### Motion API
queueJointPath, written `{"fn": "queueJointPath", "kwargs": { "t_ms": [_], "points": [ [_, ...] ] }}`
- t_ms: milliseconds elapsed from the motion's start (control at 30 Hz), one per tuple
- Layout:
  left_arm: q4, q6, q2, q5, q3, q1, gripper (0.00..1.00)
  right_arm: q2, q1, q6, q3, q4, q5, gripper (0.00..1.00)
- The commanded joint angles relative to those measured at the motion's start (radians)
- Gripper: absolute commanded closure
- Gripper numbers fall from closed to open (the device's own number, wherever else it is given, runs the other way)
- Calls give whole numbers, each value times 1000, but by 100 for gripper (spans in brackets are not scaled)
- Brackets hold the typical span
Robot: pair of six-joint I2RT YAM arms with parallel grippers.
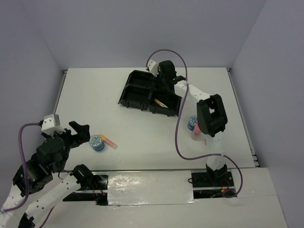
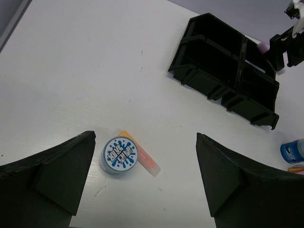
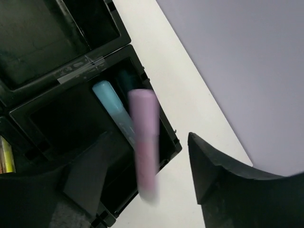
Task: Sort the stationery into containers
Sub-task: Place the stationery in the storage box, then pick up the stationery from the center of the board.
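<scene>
My right gripper (image 1: 161,71) hovers over the far right compartment of the black tray (image 1: 142,92). In the right wrist view its jaws (image 3: 146,137) stand wide open. A purple marker (image 3: 145,142) is between them, motion-blurred, touching neither finger, over the compartment's edge. A light blue marker (image 3: 111,107) lies inside that compartment. My left gripper (image 1: 80,130) is open and empty (image 2: 145,134), above a blue-and-white tape roll (image 2: 120,154) that touches an orange marker (image 2: 145,159) on the table.
A second tape roll (image 1: 192,122) and a pink item (image 1: 195,134) lie by the right arm's forearm. A yellow-orange pen (image 1: 160,102) lies in the tray's near right compartment. The tray's two left compartments (image 2: 209,52) look dark inside.
</scene>
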Motion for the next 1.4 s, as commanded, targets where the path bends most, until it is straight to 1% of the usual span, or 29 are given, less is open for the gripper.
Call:
{"fn": "queueJointPath", "kwargs": {
  "t_ms": [0, 67, 100, 133, 167, 200, 267, 300, 333, 400, 433, 467, 500, 533, 567, 600, 633, 667, 700, 800, 867, 933, 1067, 1367],
  "points": [
    [34, 6, 11, 0, 2, 4, 1, 24, -11, 14, 44, 30, -7, 25],
    [34, 6, 10, 0, 2, 4, 1, 21, -11, 37, 58, 19, -10, 24],
    [35, 7, 10, 2, 2, 4, 1, 17, -11, 49, 92, 3, -30, 19],
    [35, 9, 13, 2, 2, 4, 1, 13, -6, 61, 110, -11, -35, 3],
    [34, 9, 14, 3, 2, 4, 1, 7, -2, 96, 130, -25, -33, 0],
    [34, 6, 16, 2, 3, 4, 1, -22, 17, 121, 161, -49, -45, 0],
    [26, -2, 17, -9, 8, 5, 1, -76, 53, 221, 154, -33, -17, 0],
    [14, -16, 14, -18, 11, 5, 1, -146, 78, 277, 146, -34, -7, 0],
    [5, -26, 10, -29, 14, 7, 1, -186, 134, 395, 135, -45, -19, 0],
    [-23, -57, -2, -64, 20, 13, 1, -266, 205, 532, 59, -67, -18, 0],
    [-34, -71, -5, -78, 23, 18, 1, -341, 245, 634, 19, -68, -56, 0],
    [-56, -97, -9, -101, 29, 28, 1, -373, 327, 676, -88, -36, -67, 0],
    [-67, -108, -9, -110, 34, 36, 1, -424, 374, 757, -148, -4, -50, 0],
    [-70, -112, -10, -118, 36, 44, 1, -435, 455, 807, -200, 48, -35, 1],
    [-70, -114, -10, -115, 34, 51, 1, -435, 493, 842, -274, 55, -12, 10],
    [-54, -97, -13, -107, 31, 62, 1, -427, 527, 912, -299, 58, 7, 16],
    [-43, -85, -13, -85, 25, 65, 1, -397, 585, 951, -328, 46, 34, 25],
    [-32, -63, -15, -75, 23, 70, 1, -383, 609, 974, -345, 53, 19, 26],
    [-17, -54, -13, -66, 22, 70, 1, -365, 632, 982, -357, 65, -14, 27],
    [-15, -48, -9, -58, 20, 74, 1, -299, 708, 976, -371, 71, -53, 28],
    [-11, -40, -12, -54, 19, 76, 1, -233, 742, 962, -342, 46, -97, 34],
    [0, -30, -16, -40, 14, 76, 1, -193, 759, 937, -315, 38, -113, 36],
    [3, -28, -18, -35, 14, 76, 1, -95, 764, 922, -265, 7, -105, 37],
    [8, -23, -29, -31, 13, 76, 1, 11, 764, 914, -180, -8, -114, 38]
  ]
}}
